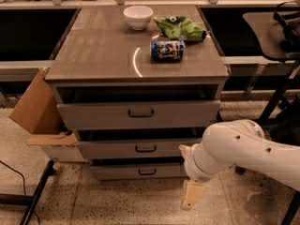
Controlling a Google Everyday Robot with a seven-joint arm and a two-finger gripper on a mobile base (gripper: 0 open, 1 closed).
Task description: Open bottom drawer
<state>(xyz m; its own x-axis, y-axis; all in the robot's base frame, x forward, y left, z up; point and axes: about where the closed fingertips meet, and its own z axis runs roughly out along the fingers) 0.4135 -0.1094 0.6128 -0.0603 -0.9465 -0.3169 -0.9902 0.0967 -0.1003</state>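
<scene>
Nothing is done yet: the bottom drawer (117, 171), lowest in the cabinet (108, 55), looks shut, its handle (146, 171) untouched, while my pincer (192, 195) hangs low beside its right end (apart or together, I cannot tell).

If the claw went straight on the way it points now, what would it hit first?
The claw points downward, right of the bottom drawer, so probably the speckled floor first; depth is unclear.
</scene>
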